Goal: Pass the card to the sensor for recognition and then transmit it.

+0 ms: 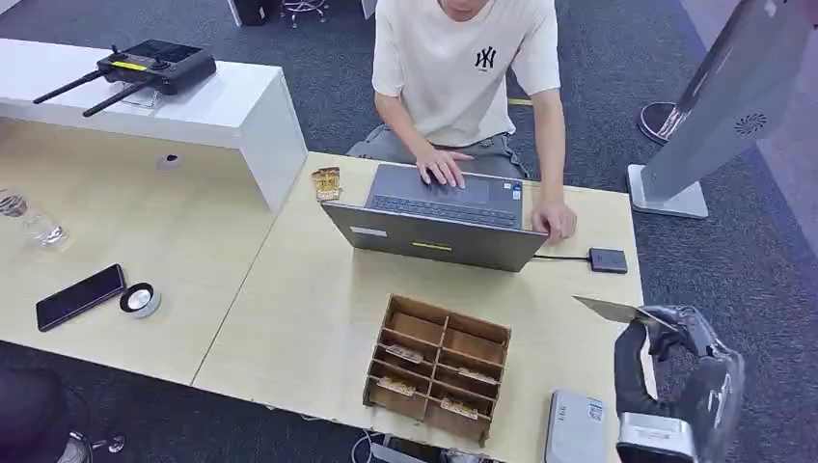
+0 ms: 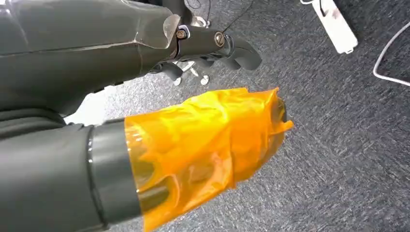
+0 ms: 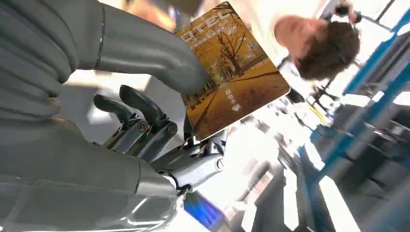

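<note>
My right hand [image 1: 675,371] is raised over the table's near right corner and pinches a card [image 1: 610,309] that shows almost edge-on, pointing toward the laptop. In the right wrist view the card [image 3: 232,72] has a yellow autumn-tree picture and sits between the thumb and the dark fingers of that hand [image 3: 145,128]. The sensor, a small black box [image 1: 608,259], lies on the table beyond the card, cabled to the laptop. My left hand [image 2: 203,130], its thumb wrapped in orange tape, hangs over grey carpet and holds nothing.
A person sits across the table with one hand on a grey laptop [image 1: 434,217]. A wooden divided card box [image 1: 439,365] stands at the near edge, with a grey device [image 1: 574,424] beside it. A phone [image 1: 80,296], glass and controller lie on the left tables.
</note>
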